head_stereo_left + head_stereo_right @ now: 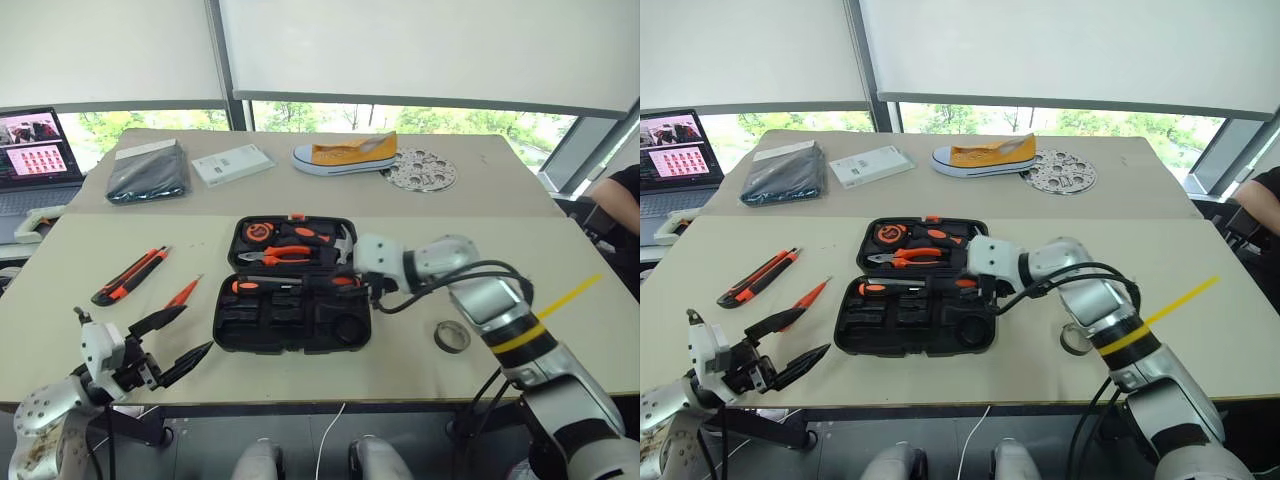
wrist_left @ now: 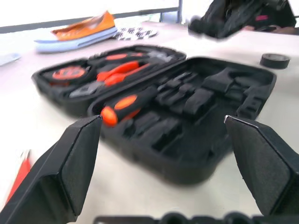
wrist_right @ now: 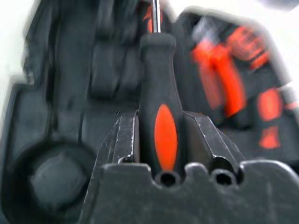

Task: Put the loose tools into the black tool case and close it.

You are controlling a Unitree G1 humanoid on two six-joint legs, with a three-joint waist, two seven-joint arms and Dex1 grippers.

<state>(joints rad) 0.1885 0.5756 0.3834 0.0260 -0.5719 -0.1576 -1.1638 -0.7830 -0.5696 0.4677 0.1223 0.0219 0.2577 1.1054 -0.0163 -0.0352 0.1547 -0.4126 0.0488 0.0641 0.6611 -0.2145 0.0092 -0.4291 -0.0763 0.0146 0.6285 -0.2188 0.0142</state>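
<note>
Over the open black tool case (image 1: 292,300), the right gripper (image 3: 159,123) pinches a black-and-orange screwdriver (image 3: 158,93) by its handle — presumably for seating in a moulded slot — while the left gripper (image 1: 172,343), fingers spread and empty, hovers near the utility knife (image 1: 130,275) and slim tester (image 1: 183,292), both loose on the table.

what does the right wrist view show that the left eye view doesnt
Right wrist view: the right gripper shut on a black-and-orange screwdriver, its handle clamped between the fingers above the case's moulded slots.

Left eye view: the open left gripper at the table's near edge, a utility knife, a slim orange screwdriver and a tape roll lying loose on the table.

Both: the open black tool case with orange-handled pliers in it.
</note>
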